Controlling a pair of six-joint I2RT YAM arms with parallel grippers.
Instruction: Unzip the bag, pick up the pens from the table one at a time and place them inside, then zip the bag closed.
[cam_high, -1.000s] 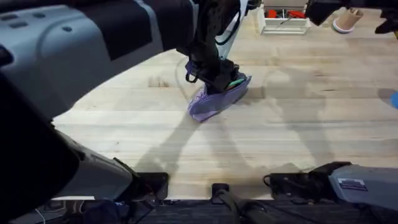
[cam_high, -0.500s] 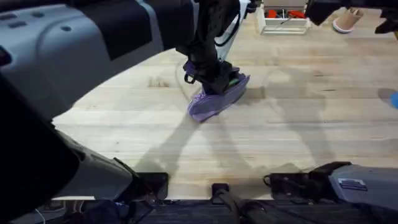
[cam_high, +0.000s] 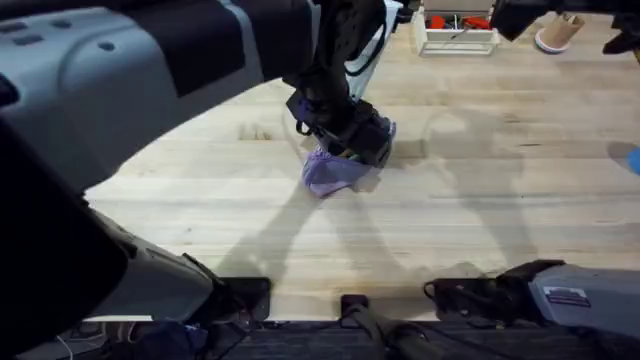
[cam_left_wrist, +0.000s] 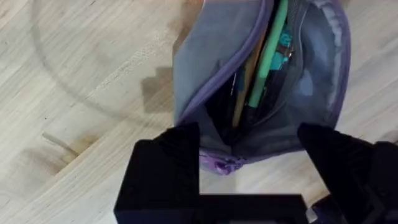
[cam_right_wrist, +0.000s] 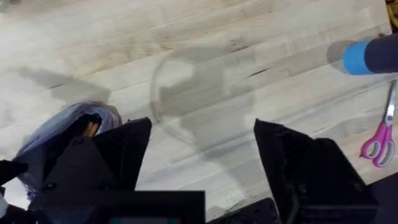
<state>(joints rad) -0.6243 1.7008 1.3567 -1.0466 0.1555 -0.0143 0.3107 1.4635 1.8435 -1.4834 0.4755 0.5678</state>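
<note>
**Over the open pouch**

My left pincer (cam_left_wrist: 249, 146) hung over the soft lavender fabric pouch (cam_high: 335, 170), black fingers (cam_left_wrist: 177, 152) spread to either side of its near end. The pouch lay mid-table on the pale plank tabletop (cam_high: 480, 210), zipper open, with a light green pen (cam_left_wrist: 268, 59) inside. My right pincer (cam_right_wrist: 202, 149) stood spread and empty, the pouch to its left.

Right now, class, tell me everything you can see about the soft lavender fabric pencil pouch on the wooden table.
The soft lavender fabric pencil pouch lies on the pale plank table, near its middle. Its zipper is open, showing a dark lining with a light green pen and other slim items inside. The purple zipper end faces the left end effector, whose open black fingers straddle that end.
</note>
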